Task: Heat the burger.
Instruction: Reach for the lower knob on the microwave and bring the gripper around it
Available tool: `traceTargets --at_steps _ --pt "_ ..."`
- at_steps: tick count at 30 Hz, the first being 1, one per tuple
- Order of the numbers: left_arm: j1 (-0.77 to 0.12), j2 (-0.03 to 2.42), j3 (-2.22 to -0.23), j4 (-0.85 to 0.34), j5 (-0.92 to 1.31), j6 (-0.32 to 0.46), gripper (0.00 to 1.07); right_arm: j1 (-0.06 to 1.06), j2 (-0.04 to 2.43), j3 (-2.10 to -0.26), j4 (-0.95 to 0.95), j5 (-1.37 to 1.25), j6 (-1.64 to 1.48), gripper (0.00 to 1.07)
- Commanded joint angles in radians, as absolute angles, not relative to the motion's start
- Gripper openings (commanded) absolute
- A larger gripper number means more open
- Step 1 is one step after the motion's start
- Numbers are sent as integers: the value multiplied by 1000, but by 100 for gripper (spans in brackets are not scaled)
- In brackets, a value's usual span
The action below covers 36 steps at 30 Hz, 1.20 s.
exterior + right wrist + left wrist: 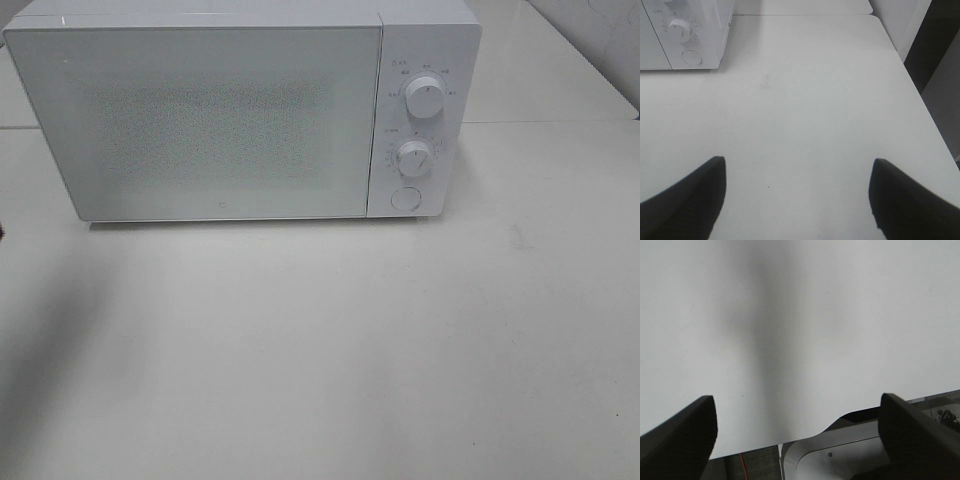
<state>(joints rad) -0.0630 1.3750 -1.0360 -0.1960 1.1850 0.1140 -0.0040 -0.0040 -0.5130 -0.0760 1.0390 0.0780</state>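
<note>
The burger is not in view in any frame. A white microwave (240,110) stands at the back of the white table with its door shut; its panel carries two knobs (425,100) and a round button (405,198). Its lower knob also shows in the right wrist view (680,29). Neither gripper shows in the exterior high view. My left gripper (797,427) is open and empty over the table near its edge. My right gripper (797,192) is open and empty over the table, to the right of the microwave.
The white table (330,350) spreads in front of the microwave. Its right edge (920,95) drops to a dark gap. In the left wrist view a table edge with a white base part (840,450) and an orange cable (741,465) lie below.
</note>
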Motion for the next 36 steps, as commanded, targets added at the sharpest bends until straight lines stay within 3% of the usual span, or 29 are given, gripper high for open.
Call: traceTargets --at_steps 1,15,20,28,36 --pt "-16 1301 -994 -200 1202 94 83 -12 -30 -512 -80 1034 71 75" --pt "6 858 -774 -141 1243 106 87 -12 -30 -512 -80 1034 71 75" --pt "6 699 -696 -136 1246 67 88 -12 -30 -512 -80 1034 71 75" --pt "6 448 -533 -89 1114 50 88 -12 -30 -512 -80 1034 71 75" --pt "3 232 -494 -88 1033 47 87 -12 -30 -512 -82 1034 74 75"
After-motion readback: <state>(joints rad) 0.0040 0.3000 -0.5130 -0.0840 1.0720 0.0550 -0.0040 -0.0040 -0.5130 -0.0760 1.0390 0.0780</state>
